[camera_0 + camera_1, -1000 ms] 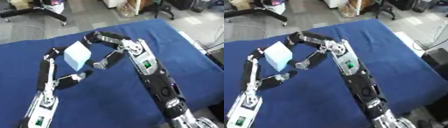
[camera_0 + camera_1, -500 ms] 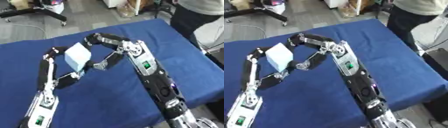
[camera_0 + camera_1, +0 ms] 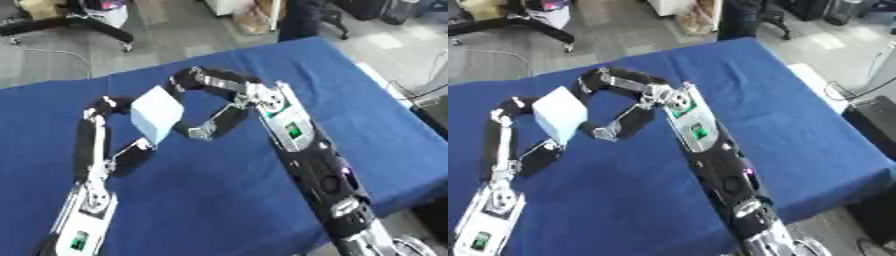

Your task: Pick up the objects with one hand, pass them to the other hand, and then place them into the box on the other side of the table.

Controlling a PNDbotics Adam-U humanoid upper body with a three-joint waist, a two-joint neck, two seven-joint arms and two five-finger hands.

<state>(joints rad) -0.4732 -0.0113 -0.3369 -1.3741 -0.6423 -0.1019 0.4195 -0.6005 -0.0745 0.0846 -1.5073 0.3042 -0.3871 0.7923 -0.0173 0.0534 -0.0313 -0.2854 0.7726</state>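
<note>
Pale block (image 3: 156, 113) sat mid-left above the worktop (image 3: 367, 115), pinched by both left hand (image 3: 109, 130) & right hand (image 3: 203, 102); early let-go by either could've dropped it w/ no box seen.

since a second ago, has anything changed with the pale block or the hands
Barely. Both hands, the left hand and the right hand, still clasp the pale block between them above the blue table; neither has let go. The whole view hasn't shifted, so the head stayed still.
</note>
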